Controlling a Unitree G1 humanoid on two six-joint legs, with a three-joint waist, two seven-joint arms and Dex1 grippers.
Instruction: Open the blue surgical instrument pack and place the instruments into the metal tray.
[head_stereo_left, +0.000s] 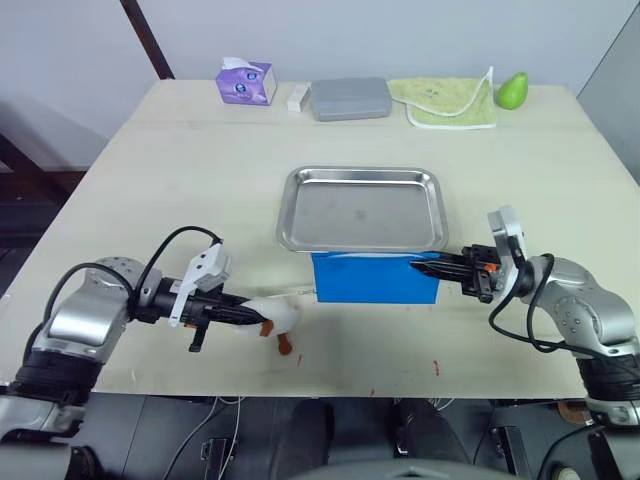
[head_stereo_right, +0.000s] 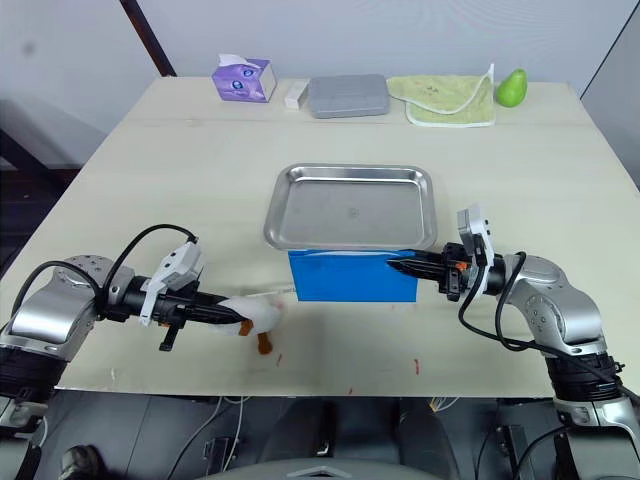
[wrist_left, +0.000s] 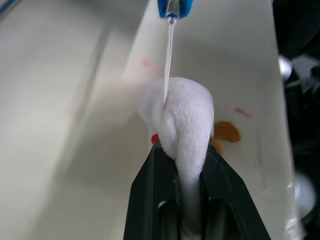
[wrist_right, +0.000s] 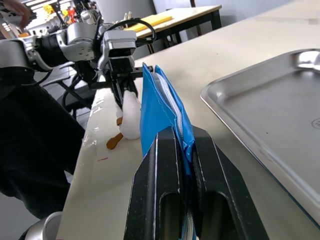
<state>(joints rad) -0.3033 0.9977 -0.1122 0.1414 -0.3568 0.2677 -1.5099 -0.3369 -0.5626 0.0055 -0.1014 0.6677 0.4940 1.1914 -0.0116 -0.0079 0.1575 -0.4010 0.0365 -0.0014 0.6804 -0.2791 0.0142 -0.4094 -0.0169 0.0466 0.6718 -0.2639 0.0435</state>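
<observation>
Nearest, a white plush duck (head_stereo_left: 275, 318) is clamped between the 2 fingers of the left gripper (head_stereo_left: 248, 316); a white cord (wrist_left: 169, 60) runs from it to the blue surgical instrument pack (head_stereo_left: 375, 277). The pack's right end is pinched by the right gripper (head_stereo_left: 428, 266). Just behind, the metal tray (head_stereo_left: 362, 208) is seen

1. Blue surgical instrument pack (head_stereo_left: 375, 279) x1
2. Metal tray (head_stereo_left: 362, 208) x1
3. Grey case (head_stereo_left: 350, 98) x1
4. Tissue box (head_stereo_left: 245, 82) x1
5. Green pear (head_stereo_left: 512, 90) x1
6. Cloth (head_stereo_left: 443, 103) x1
7. White plush toy (head_stereo_left: 275, 317) x1
8. Grippers x2: left gripper (head_stereo_left: 240, 315), right gripper (head_stereo_left: 420, 266)
</observation>
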